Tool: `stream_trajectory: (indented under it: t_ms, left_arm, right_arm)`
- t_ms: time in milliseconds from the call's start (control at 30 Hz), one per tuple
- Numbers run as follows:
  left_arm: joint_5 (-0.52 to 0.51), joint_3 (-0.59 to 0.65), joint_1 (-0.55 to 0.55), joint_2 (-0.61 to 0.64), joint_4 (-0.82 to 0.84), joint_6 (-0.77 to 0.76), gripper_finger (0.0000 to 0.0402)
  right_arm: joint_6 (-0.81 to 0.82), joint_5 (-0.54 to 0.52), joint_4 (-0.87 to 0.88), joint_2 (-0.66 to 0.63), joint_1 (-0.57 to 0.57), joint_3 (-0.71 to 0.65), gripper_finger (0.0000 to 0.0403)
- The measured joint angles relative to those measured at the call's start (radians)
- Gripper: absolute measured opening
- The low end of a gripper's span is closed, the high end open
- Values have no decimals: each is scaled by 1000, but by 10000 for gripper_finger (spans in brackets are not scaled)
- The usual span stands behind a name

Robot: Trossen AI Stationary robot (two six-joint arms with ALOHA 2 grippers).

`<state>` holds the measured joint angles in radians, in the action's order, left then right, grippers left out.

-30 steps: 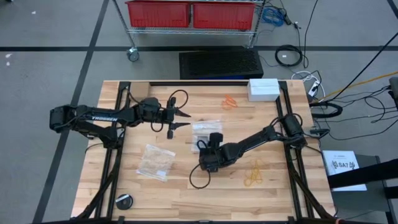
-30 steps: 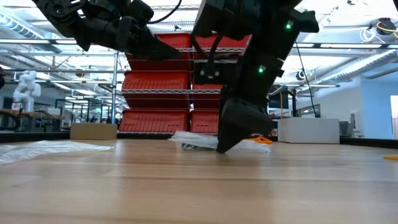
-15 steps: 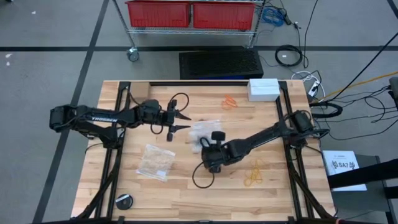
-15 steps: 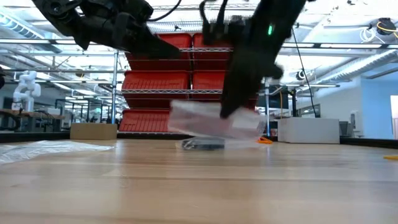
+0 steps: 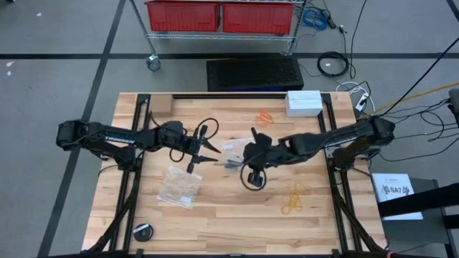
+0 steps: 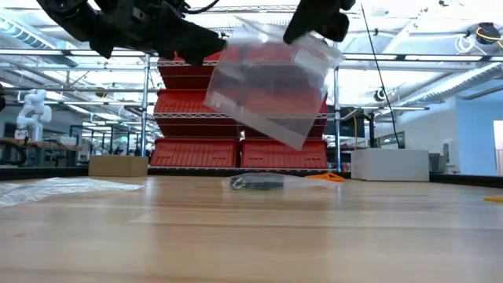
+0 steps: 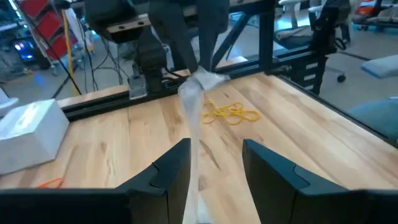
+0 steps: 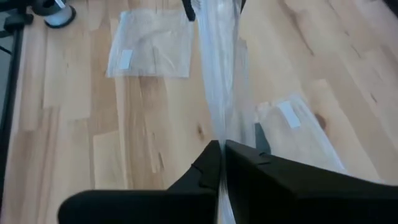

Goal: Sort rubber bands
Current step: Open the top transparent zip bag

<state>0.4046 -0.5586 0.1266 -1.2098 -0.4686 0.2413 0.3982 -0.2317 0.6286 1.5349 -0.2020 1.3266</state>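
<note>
Right gripper (image 5: 245, 152) mid-frame in high view, fingers (image 8: 205, 169) clenched on edge of a clear plastic bag (image 6: 271, 90), bag lifted off the worktop (image 5: 215, 222) and hanging tilted in upper centre of low view. Left gripper (image 5: 208, 148) just left of it, fingers (image 7: 168, 171) part open, bag edge hanging between them in left wrist view, not pinched. Small dark clump of black rubber bands (image 6: 255, 182) on worktop at centre of low view, below the raised bag. Pale yellow rubber bands (image 5: 292, 201) lower right of high view, well apart from both grippers. Orange rubber bands (image 5: 265, 117) upper centre, beside white box (image 5: 304, 102). Second clear bag (image 5: 179, 186) flat on worktop lower left of centre; another flat bag (image 8: 286, 134) under right gripper.
</note>
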Motion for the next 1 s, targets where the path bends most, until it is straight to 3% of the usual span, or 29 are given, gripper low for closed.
stream_trajectory:
  t_ms: [200, 533, 1000]
  left_arm:
    - [-150, -8, -26, 0, -74, 43, 153]
    - [-218, -8, -155, -60, -167, 309, 153]
    - [-247, -8, -158, -31, -124, 239, 153]
  right_arm:
    - [-12, 31, 1, -2, 0, 0, 1]
    - [-10, 56, -11, -2, 0, 0, 0]
    - [-9, 56, 11, -2, 0, 0, 0]
